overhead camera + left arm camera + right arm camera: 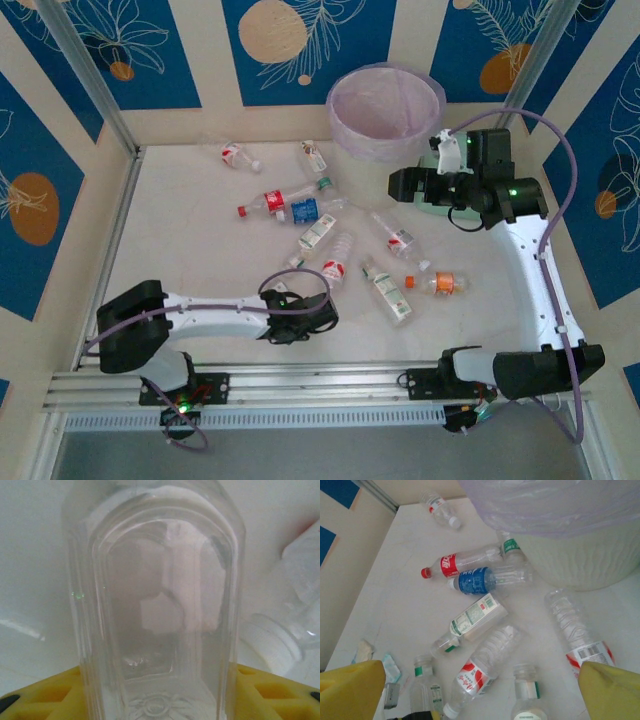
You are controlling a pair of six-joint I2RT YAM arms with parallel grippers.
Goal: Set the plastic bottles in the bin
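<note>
Clear bottle (160, 605), between left gripper (160, 700) jaws

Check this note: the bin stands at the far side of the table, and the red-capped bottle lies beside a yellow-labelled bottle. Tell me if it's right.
One error: beside the red-capped bottle lies a blue-labelled bottle, not a yellow-labelled one; the right wrist view shows it. The bin does stand at the far side of the table.

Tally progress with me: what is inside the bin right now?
Inside the bin, the pale pink bag lining it is visible, with nothing seen lying in it. The bin's near wall hides the lower near part of the inside, so that part cannot be judged.
</note>
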